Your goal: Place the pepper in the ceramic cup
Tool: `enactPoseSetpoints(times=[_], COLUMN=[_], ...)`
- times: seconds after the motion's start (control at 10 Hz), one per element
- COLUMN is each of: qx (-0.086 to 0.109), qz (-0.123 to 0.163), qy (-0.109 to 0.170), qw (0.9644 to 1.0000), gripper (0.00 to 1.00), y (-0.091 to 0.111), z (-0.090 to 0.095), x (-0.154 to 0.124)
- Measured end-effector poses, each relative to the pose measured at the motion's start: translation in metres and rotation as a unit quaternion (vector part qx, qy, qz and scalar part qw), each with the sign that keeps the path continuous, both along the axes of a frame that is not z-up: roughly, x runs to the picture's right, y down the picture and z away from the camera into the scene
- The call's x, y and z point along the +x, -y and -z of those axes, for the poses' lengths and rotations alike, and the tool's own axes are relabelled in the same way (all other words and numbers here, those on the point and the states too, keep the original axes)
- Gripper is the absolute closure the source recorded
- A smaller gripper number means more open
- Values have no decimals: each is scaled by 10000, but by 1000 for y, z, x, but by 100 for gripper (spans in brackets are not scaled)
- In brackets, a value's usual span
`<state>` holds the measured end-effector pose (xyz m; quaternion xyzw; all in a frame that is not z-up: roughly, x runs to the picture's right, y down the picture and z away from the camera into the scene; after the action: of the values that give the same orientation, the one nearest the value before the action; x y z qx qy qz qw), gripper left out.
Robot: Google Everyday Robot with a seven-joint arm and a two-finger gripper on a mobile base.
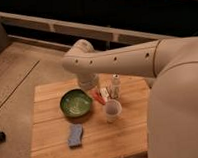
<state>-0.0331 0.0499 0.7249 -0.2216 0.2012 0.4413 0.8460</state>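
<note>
Here, my hand [101, 92] sits at the pepper [97, 97], near the ceramic cup [112, 111] on the table [50, 141]; its grip I cannot tell.

Wooden table [47, 121], light planks. Green bowl [76, 103] upright, left of centre. Blue-grey sponge [75, 135] lies flat near the bowl on the camera side, not touching. Clear bottle-like container [114, 86] stands upright further back, just beside the gripper [103, 92].
</note>
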Motion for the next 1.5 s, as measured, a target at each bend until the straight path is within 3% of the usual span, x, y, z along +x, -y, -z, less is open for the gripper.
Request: enactPoseSetpoints(times=[0.2,0.5,0.8,1.0,1.3,1.5], qx=[-14,61,652,1184,1392,1411], qz=[69,-350,-860,-1048,-1188,-1230], qy=[-10,-151,148,623,923,981], qw=[10000,9993,9940,9855,9788,9774], gripper=[100,100,100,100,100,100], y=[1,-3,8,18,3,0], z=[-14,-17,-7,8,20,22], x=[-6,14,24,26,41,44])
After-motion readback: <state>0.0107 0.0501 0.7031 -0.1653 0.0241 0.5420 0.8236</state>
